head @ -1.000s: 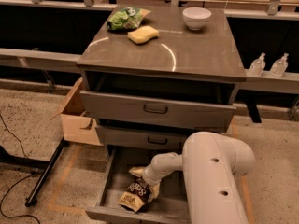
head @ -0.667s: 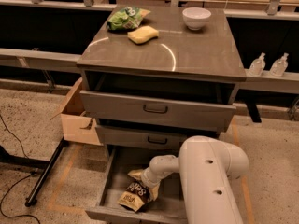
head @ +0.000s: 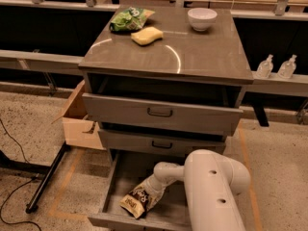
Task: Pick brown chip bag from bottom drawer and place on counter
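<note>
The brown chip bag [head: 136, 200] lies on the floor of the open bottom drawer [head: 144, 221], tilted, its tan end toward the front left. My gripper [head: 153, 189] reaches down into the drawer and sits at the bag's upper right end, touching it. My white arm [head: 211, 191] covers the drawer's right half. The counter [head: 192, 57] is the grey-brown top of the cabinet above.
On the counter lie a green chip bag [head: 129, 19], a yellow sponge [head: 147, 35] and a white bowl [head: 202, 18]. The two upper drawers stand slightly pulled out. A cardboard box [head: 79, 121] and a black stand leg [head: 45, 182] are on the left; bottles [head: 264, 67] stand on the right.
My gripper has moved down and closer onto the bag's upper end. The arm's body has shifted slightly left. The bag has barely moved.
</note>
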{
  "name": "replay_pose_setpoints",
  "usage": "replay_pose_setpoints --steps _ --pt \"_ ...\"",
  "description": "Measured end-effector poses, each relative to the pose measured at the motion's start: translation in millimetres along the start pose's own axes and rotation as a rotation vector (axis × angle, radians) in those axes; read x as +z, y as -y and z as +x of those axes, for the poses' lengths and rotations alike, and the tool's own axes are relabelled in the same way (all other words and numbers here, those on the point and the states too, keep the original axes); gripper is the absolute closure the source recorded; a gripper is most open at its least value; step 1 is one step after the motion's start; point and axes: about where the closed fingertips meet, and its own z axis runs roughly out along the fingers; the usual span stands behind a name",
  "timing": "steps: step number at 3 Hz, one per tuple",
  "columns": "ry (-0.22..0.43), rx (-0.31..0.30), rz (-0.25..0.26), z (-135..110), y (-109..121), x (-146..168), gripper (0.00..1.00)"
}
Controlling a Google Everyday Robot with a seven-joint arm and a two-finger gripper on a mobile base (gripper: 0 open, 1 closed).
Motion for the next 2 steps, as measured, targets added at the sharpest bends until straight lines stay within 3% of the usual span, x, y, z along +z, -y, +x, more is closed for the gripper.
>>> replay_pose_setpoints --steps 1,2 --pt "0.019 0.025 0.032 -0.3 0.4 -3.0 0.65" --pt "-0.046 0.080 0.101 19.7 -1.3 -46.7 0.88"
